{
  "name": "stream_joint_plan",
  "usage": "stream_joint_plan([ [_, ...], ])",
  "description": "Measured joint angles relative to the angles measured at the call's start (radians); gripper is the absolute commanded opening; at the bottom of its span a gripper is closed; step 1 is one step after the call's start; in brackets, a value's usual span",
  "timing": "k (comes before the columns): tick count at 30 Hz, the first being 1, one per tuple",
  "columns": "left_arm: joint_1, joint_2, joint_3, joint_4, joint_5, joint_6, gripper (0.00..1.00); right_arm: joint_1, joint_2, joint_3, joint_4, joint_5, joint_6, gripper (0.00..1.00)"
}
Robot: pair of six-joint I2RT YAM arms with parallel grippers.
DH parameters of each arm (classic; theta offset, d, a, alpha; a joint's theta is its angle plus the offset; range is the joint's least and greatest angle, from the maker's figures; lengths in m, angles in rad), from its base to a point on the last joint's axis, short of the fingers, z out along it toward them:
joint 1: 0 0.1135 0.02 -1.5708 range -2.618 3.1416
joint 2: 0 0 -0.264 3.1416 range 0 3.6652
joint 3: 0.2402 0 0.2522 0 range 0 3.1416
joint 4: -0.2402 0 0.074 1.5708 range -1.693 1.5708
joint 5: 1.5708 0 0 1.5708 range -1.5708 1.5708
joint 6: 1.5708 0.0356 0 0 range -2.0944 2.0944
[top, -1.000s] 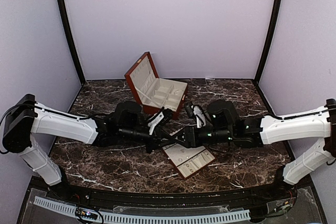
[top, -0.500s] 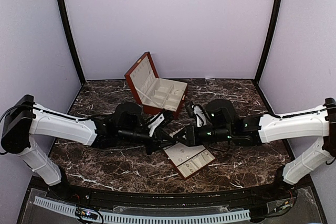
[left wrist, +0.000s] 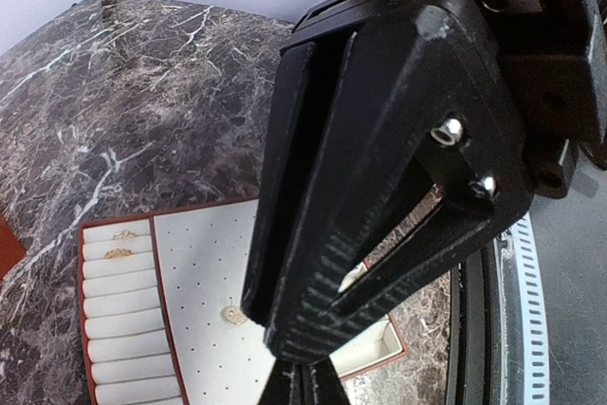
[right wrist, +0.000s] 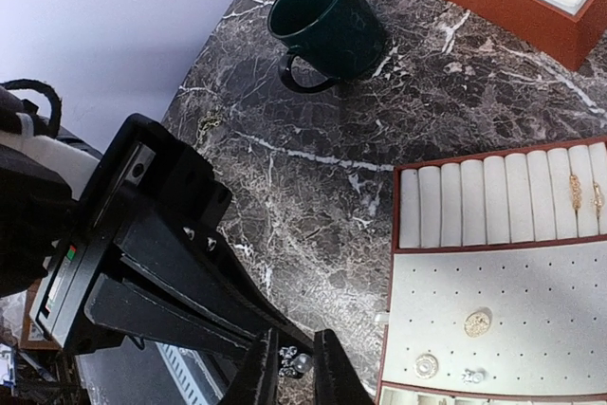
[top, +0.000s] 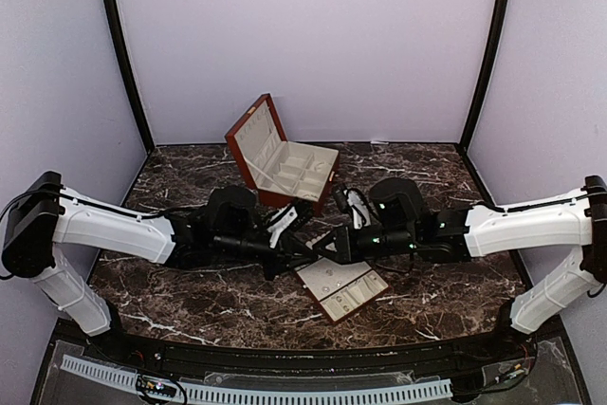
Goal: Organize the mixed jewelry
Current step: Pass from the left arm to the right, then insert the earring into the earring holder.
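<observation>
In the right wrist view my right gripper [right wrist: 296, 350] has its jaws a narrow gap apart with a small pearl-and-crystal earring [right wrist: 302, 362] filling the gap. My left gripper [right wrist: 281, 335] reaches in from the left, shut, tips against the right fingertips. From above the two grippers [top: 308, 246] [top: 324, 245] meet tip to tip beside the cream slotted tray [top: 343, 289]. The left wrist view shows its own shut fingers [left wrist: 302, 384] under the right gripper's black body [left wrist: 379, 139]. Two rings [right wrist: 574, 192] and small studs [right wrist: 477, 322] sit on the tray [right wrist: 493, 272].
A dark green cup [right wrist: 327, 21] stands on the marble beyond the tray. The open red-brown box [top: 285, 166] with cream lining stands behind the grippers. A tiny white piece [right wrist: 211, 121] lies at the tray's edge.
My right gripper has moved a little left until its tips meet the left gripper's tips. The left arm has hardly moved.
</observation>
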Motion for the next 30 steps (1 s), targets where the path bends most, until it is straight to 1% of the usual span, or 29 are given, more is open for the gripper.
stream_joint_plan([
  [6, -0.002, 0.000, 0.000, -0.005, -0.001, 0.000, 0.00, 0.000, 0.000, 0.000, 0.002, -0.006, 0.000, 0.02],
  [8, -0.002, 0.000, 0.000, -0.006, -0.001, 0.000, 0.10, 0.000, 0.000, 0.000, 0.002, -0.006, -0.004, 0.01],
  [11, -0.002, 0.000, 0.000, -0.005, -0.001, 0.002, 0.38, 0.000, -0.001, 0.000, -0.004, -0.002, -0.013, 0.01],
  [13, -0.005, 0.000, 0.000, -0.008, -0.003, 0.006, 0.49, 0.000, -0.002, 0.000, -0.019, 0.014, -0.027, 0.01],
  [15, -0.006, 0.000, 0.000, -0.014, -0.003, 0.002, 0.54, 0.000, -0.008, -0.002, -0.038, 0.030, -0.044, 0.01],
  [18, -0.006, -0.014, -0.010, -0.017, -0.009, 0.011, 0.59, 0.000, -0.026, -0.005, -0.074, 0.061, -0.073, 0.01],
  [22, -0.004, -0.077, -0.048, -0.027, -0.032, 0.021, 0.60, 0.000, -0.049, -0.016, -0.113, 0.100, -0.115, 0.00],
  [25, 0.024, -0.119, -0.048, -0.040, -0.036, 0.009, 0.60, 0.003, -0.051, -0.034, -0.128, 0.120, -0.137, 0.00],
  [28, 0.104, -0.150, -0.016, -0.070, -0.030, -0.020, 0.61, 0.019, -0.051, -0.053, -0.145, 0.157, -0.154, 0.00],
  [30, 0.176, -0.171, 0.021, -0.096, -0.039, -0.041, 0.61, 0.040, -0.046, -0.062, -0.147, 0.191, -0.167, 0.00],
])
